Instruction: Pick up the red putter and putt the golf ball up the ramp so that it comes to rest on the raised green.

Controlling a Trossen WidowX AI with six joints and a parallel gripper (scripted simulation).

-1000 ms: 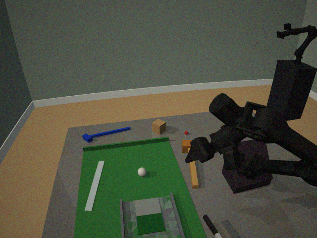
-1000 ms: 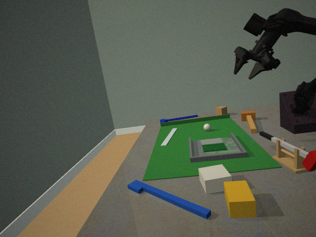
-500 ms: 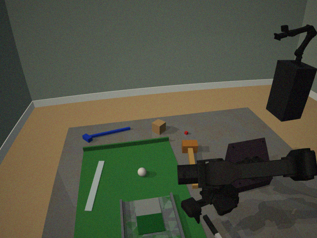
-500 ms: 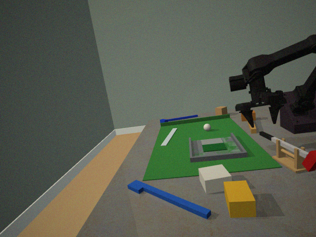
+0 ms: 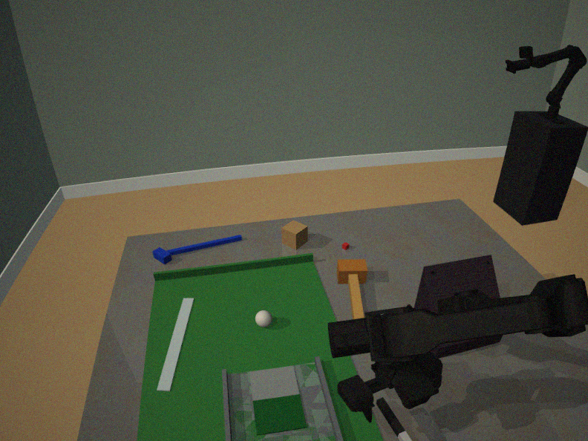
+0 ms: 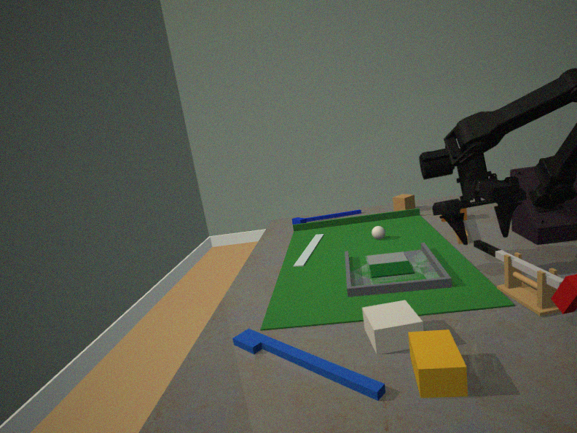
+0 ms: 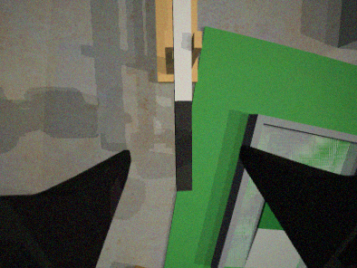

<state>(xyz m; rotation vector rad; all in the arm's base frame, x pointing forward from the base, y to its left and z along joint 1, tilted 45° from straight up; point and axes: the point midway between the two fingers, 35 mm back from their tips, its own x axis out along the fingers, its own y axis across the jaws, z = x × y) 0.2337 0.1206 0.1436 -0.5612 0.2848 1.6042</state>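
Exterior view, working outward from the green mat (image 6: 317, 289): nearest me, off its near edge, a blue L-shaped bar (image 6: 309, 362) lies flat on the grey table (image 6: 209, 372), with a yellow block (image 6: 438, 363) to its right and a white block (image 6: 391, 324) just behind that, close to the mat's near edge. On the mat sits the grey-walled ramp (image 6: 395, 275) with the raised green (image 6: 391, 268) as a dark green pad in its middle. Beyond the ramp, further up the mat, the golf ball (image 6: 378, 232) rests alone, well apart from everything else, and a pale strip (image 6: 308, 249) lies to its left. Off the mat's right edge stands a small wooden rack (image 6: 526, 284) carrying the red putter (image 6: 566, 293); its red head hangs at the near end, the white shaft crosses the rack, and the black grip (image 6: 484, 246) points away toward the far end. Above that black grip hangs the gripper (image 6: 479, 228), fingers pointing down and spread wide with nothing between them. From the wrist camera the grip (image 7: 183, 145) runs straight up the gap between the two dark fingers, touching neither. Past the gripper an orange mallet (image 5: 353, 284) lies beside the mat's right edge. Furthest off, behind the mat's low green back wall (image 6: 358, 218), a tan cube (image 6: 403, 201) and a second blue bar (image 6: 326, 216) sit near the table's far edge.
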